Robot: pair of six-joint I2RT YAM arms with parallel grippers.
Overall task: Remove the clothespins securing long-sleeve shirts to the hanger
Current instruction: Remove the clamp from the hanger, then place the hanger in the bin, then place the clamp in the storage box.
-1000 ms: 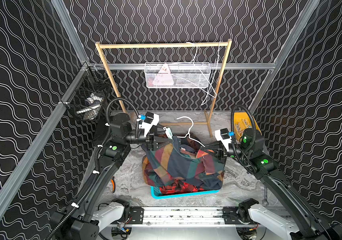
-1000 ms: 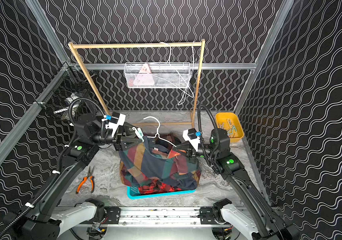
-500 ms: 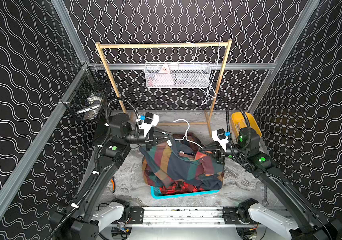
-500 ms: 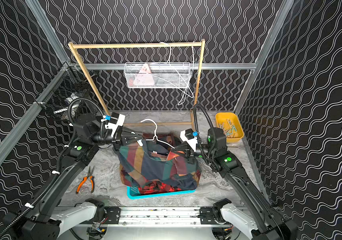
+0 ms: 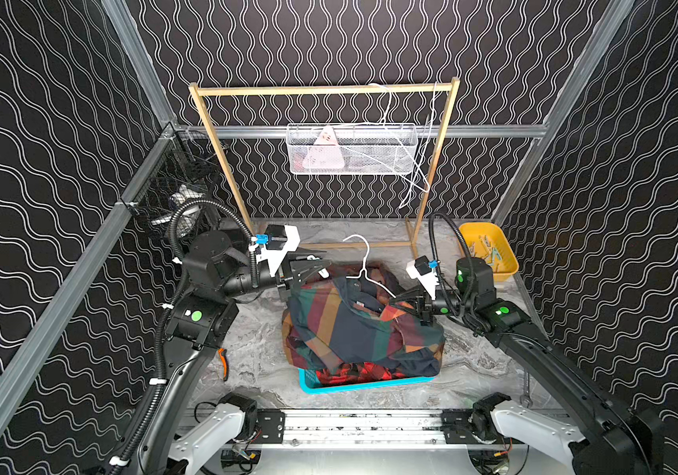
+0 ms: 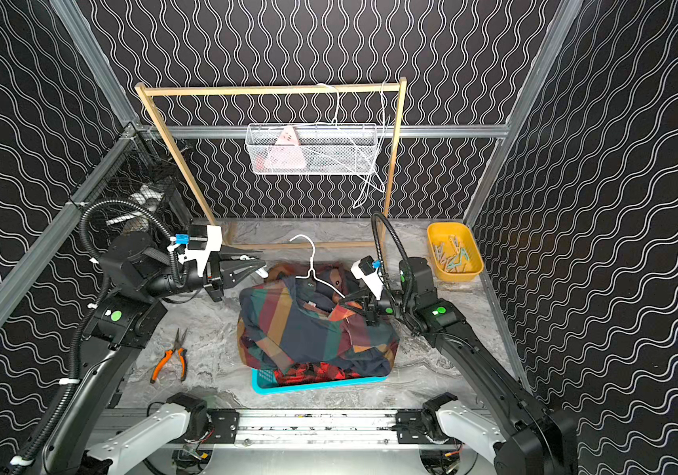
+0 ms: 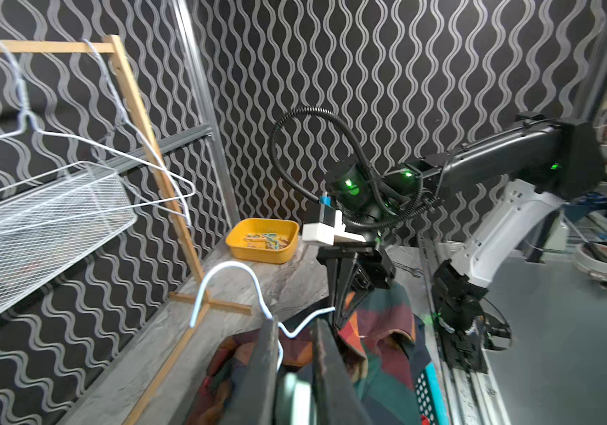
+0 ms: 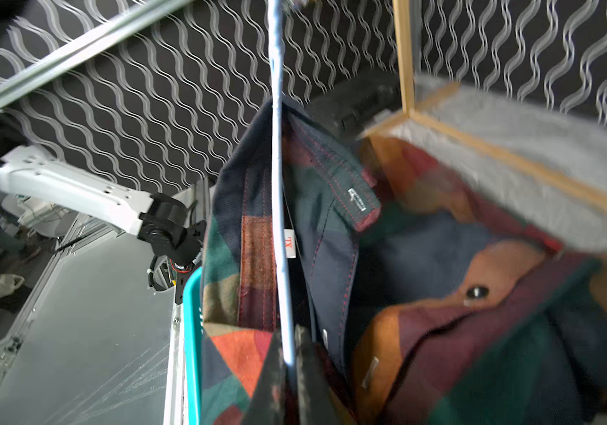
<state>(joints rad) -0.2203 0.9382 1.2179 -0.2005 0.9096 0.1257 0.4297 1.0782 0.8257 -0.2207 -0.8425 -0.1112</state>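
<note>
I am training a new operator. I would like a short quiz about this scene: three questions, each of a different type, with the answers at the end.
1. True or false: the right gripper is shut on the wire of the white hanger.
2. The shirts lie piled in a basket. What colour is this basket? A) teal B) yellow C) white
3. Fill the gap: the orange-handled pliers lie on the robot's ___ side.

Key: 1 true; 2 A; 3 left.
</note>
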